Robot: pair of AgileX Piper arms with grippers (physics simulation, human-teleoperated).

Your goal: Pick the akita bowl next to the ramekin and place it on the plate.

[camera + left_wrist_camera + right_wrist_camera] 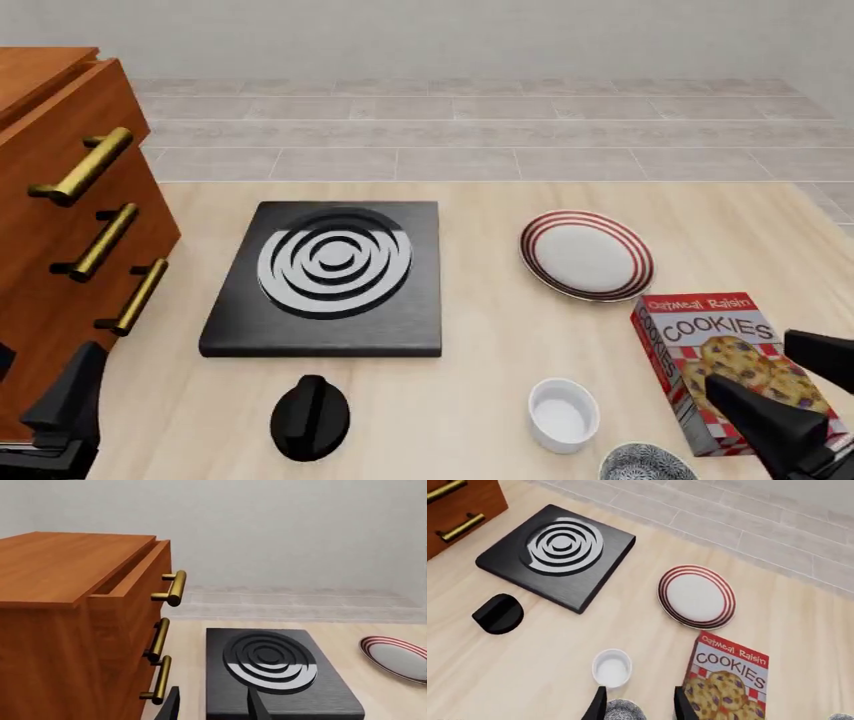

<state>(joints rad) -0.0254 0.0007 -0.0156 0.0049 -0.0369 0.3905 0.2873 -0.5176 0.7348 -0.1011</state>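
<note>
The right fingers (638, 700) stand spread apart with the akita bowl (622, 711) showing in the gap between them, not visibly touched. In the front view that bowl (647, 464) sits at the near edge of the bench (467, 400), just beside the ramekin (562, 414), which is empty and upright. A cookie box (727, 365) lies flat to the bowl's right. Farther off, the plate (586, 254) rests bare, near the black stove (328, 276). A black knob (310, 417) lies before the stove. The left fingers (213, 706) are parted, holding nothing, beside the wooden drawer cabinet (73, 620).
</note>
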